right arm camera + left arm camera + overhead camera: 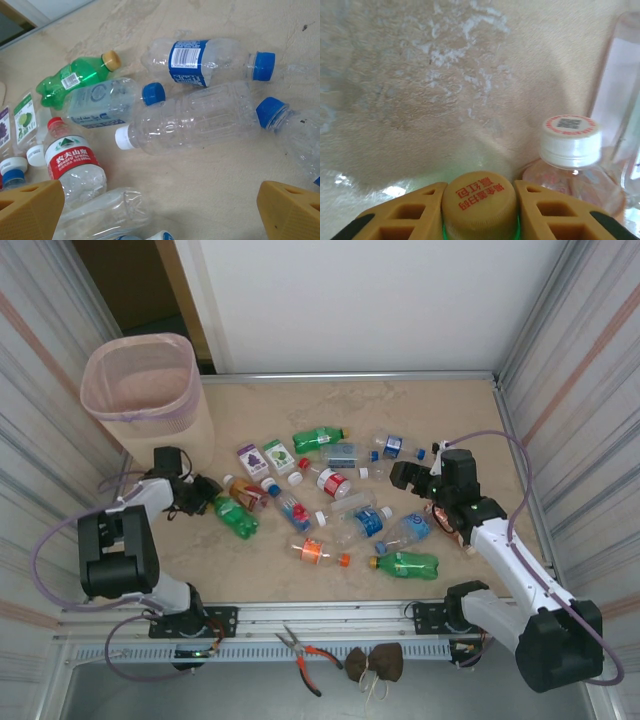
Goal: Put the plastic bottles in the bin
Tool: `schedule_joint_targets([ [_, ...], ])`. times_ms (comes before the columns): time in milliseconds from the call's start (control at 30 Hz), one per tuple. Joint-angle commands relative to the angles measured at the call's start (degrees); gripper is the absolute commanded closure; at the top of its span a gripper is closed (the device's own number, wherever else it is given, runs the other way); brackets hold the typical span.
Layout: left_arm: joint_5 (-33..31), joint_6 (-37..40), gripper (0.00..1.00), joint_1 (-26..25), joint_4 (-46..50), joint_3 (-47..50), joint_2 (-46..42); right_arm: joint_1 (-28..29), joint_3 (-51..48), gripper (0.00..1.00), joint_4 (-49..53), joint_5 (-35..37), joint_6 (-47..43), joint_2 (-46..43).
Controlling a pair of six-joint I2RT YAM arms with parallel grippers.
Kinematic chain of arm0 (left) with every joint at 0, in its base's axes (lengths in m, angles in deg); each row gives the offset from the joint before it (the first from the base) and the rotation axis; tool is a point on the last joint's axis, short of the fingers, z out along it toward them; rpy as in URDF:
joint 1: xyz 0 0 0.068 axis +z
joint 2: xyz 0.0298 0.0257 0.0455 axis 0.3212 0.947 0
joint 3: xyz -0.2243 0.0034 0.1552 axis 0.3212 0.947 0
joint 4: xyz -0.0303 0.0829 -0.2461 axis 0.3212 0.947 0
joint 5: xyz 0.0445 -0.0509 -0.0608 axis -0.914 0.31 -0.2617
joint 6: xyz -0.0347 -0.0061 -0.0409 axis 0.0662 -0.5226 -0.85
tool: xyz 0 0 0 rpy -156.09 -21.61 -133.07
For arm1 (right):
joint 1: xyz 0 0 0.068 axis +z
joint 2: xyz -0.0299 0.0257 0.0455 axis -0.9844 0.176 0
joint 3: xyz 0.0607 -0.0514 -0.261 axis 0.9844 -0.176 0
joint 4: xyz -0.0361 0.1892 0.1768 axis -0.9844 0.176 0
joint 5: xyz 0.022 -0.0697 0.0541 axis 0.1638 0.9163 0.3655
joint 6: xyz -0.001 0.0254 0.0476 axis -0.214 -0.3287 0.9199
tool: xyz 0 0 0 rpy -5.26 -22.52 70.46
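Several plastic bottles (340, 510) lie scattered on the beige table, clear ones with blue or red labels and green ones. My left gripper (192, 496) is at the left, shut on the tan cap (480, 200) of a lying green bottle (238, 518); its orange fingers (545, 205) press both sides of the cap. A clear bottle with a white cap (570, 137) lies right beside it. The pale pink bin (140, 390) stands at the far left corner. My right gripper (160, 220) hovers open above a clear white-capped bottle (195, 120) and a red-labelled bottle (72, 162), holding nothing.
Two clear bottles with fruit labels lie among the others. Ribbed walls (580, 370) close in both sides of the table. On the near rail lie pliers (305, 650) and two brown lumps (375, 662). Cables (500, 440) loop beside each arm.
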Motion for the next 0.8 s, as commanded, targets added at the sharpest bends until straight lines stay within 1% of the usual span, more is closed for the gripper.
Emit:
schedule_joint_targets([
  [0,-0.9,0.8,0.70,0.7,2.7,-0.1,-5.8,0.5,1.9,0.02,0.8,0.8,0.1,-1.8],
  [167,-2.9,2.6,0.72,1.1,8.3,-2.4,-14.3,0.5,2.2,0.02,1.8,0.9,-0.1,-2.8],
  [333,-4.9,6.5,0.73,1.2,14.6,-8.6,-22.2,0.4,2.6,0.02,2.3,1.0,-0.3,-3.9],
  [433,-6.0,10.1,0.80,1.1,16.8,-14.2,-25.4,0.5,2.8,0.02,2.4,1.0,-0.3,-4.0],
  [600,-9.6,15.9,0.87,1.1,18.1,-25.4,-26.9,0.6,3.3,0.02,2.1,0.6,-0.4,-3.5],
  [733,-12.2,20.5,0.92,1.2,17.5,-35.1,-24.1,0.5,3.9,0.02,2.2,0.3,-0.8,-3.0],
  [767,-12.8,21.5,0.95,1.2,17.1,-37.3,-23.1,0.6,4.2,0.02,2.2,0.3,-0.8,-3.1],
])
